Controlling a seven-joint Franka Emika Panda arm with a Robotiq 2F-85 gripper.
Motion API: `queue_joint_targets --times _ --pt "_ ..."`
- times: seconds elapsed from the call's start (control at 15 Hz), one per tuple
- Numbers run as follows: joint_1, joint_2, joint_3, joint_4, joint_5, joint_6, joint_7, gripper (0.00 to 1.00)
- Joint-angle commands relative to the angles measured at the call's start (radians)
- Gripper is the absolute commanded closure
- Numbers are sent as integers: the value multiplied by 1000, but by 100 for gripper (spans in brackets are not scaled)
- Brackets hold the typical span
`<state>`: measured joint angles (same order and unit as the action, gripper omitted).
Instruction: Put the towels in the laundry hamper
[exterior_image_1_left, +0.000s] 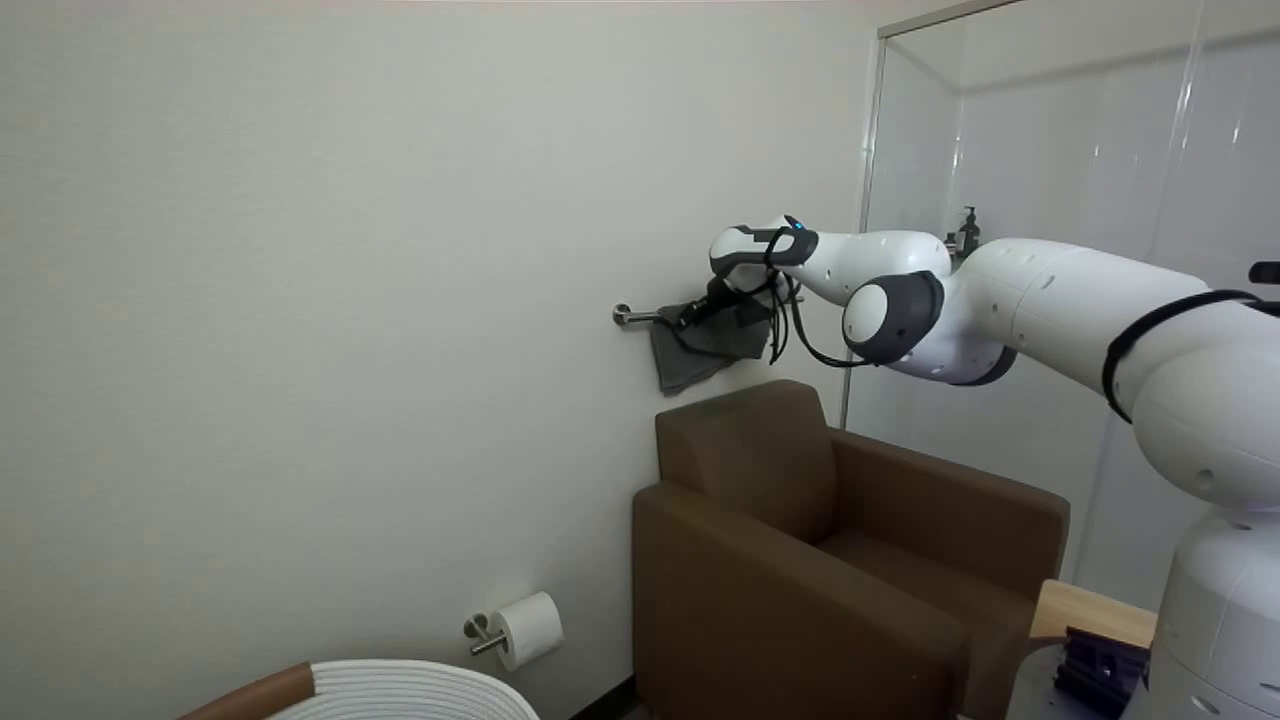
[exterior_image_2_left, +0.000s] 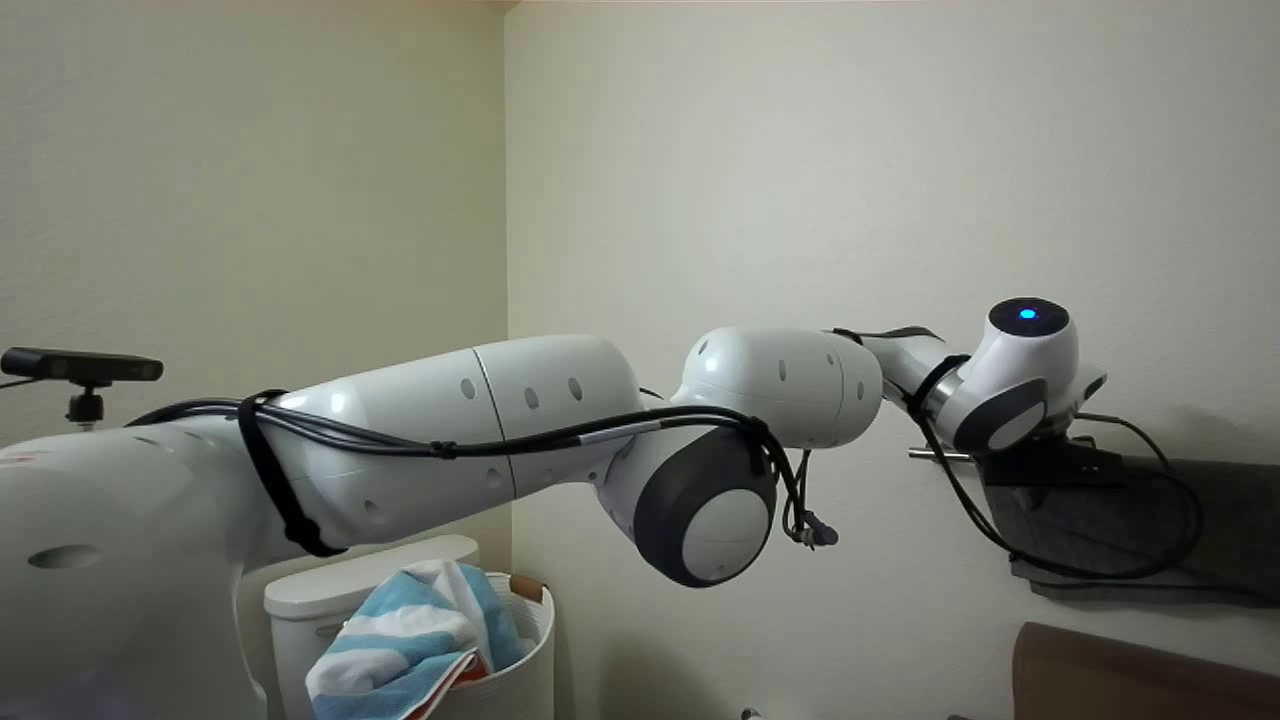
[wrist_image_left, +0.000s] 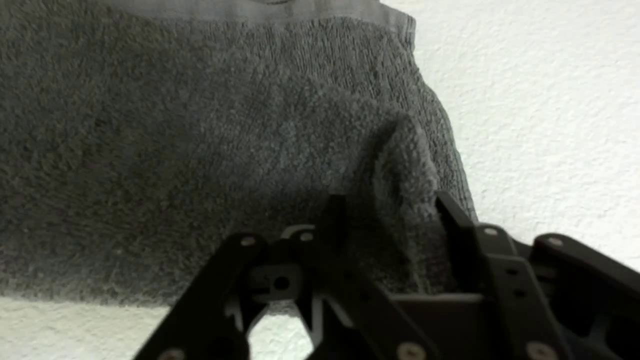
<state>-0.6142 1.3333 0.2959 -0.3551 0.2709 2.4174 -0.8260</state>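
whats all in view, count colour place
bar: 1, metallic, wall
dark towel: 1, grey, on bar
toilet: 1, white, near corner
hamper: 1, white, brown, near toilet
striped towel: 1, blue, white, orange, over hamper rim
toilet roll: 1, white, wall holder
armchair: 1, brown, below bar
bottles: 2, dark, in shower
wooden panel: 1, tan, beside arm base
camera: at least 1, black, beyond arm
cables: several, black, along arm
arm: 1, white, grey, near bar
gripper: 1, black, fingers astride dark towel fold

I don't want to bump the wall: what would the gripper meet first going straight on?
Most likely the dark grey towel hanging ahead of the gripper; a fold shows between the fingers. The bar or wall behind it may come next; depth is unclear.
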Motion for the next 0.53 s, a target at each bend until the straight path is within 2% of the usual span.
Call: queue_joint_targets --times 0.0,0.13,0.33,0.4,0.47 --pt "-8 -2 43 0 46 31 -92 82" --pt "-9 -2 46 0 47 34 -105 93" --pt "-12 -2 43 0 43 26 -105 96" --pt "-11 -2 39 0 40 22 -101 93" --pt "-9 -1 35 0 36 19 -101 94"
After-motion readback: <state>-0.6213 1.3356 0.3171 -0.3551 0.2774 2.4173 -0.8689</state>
